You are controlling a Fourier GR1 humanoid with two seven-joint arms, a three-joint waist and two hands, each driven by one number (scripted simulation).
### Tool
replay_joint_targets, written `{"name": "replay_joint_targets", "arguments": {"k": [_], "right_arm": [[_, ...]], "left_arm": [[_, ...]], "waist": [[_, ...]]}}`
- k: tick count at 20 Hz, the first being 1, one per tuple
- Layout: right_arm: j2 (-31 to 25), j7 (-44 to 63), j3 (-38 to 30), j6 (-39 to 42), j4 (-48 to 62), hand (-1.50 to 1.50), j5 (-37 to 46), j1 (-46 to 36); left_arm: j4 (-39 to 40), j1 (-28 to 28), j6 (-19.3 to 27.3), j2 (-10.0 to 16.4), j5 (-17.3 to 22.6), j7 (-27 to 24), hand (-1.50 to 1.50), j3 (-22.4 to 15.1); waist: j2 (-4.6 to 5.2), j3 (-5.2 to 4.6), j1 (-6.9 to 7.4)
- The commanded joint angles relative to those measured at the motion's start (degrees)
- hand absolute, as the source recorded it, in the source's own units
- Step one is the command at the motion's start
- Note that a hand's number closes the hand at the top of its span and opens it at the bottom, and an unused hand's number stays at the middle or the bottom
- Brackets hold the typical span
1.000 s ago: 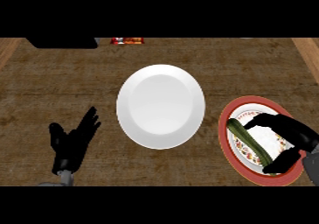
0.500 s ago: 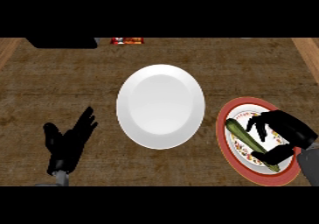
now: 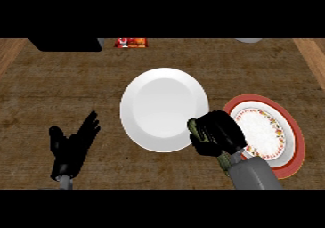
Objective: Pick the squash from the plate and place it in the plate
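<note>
Right robot hand (image 3: 217, 133), curled round the dark green elongated squash (image 3: 193, 129), has cleared the red-rimmed patterned plate (image 3: 266, 127); release on the plain white round plate (image 3: 164, 107) remains.

The surface (image 3: 53, 89) is dark brown wood with a coarse, mottled grain running side to side. It fills nearly the whole view. A lighter wooden strip (image 3: 6, 60) borders its left edge, slanting inward toward the far side; a second lighter strip (image 3: 314, 58) borders the right edge. At the far edge, near the left corner, sits a black block (image 3: 66, 44), partly cut off. Just beside it, to its right, is a small red and orange item (image 3: 130, 42); markings unreadable. Near the far right corner a pale grey object (image 3: 249, 40) shows only in part. Lighting is even across the surface.
</note>
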Motion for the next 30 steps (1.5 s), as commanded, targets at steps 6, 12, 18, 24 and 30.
{"name": "replay_joint_targets", "arguments": {"k": [6,12,18,24,30], "right_arm": [[3.83,23.16,12.32,-21.17,-10.63,1.50,0.76,-1.04],[3.88,41.15,20.53,-36.44,-14.46,1.50,2.72,-0.43],[3.89,57.60,29.70,-52.78,-13.76,1.50,11.26,-2.50],[3.89,73.47,27.80,-53.99,-7.17,1.50,24.53,-10.78],[3.88,84.25,25.40,-56.50,3.11,1.50,30.55,-18.41]], "left_arm": [[0.98,-0.72,0.18,-0.81,-0.58,0.74,0.00,-1.09],[0.98,-1.09,-0.46,-0.32,-0.39,0.65,0.00,-0.87],[1.74,-1.63,0.96,-1.84,-1.45,0.02,0.00,-1.58],[-0.33,-1.65,0.60,-1.44,-0.61,2.26,0.00,-1.28],[1.94,-1.77,-0.62,-1.07,-0.74,-0.72,0.00,-0.61]], "waist": [[-0.16,0.34,1.00],[0.56,0.25,1.51],[1.23,0.18,1.09],[1.35,0.24,1.26],[1.93,0.29,1.76]]}}
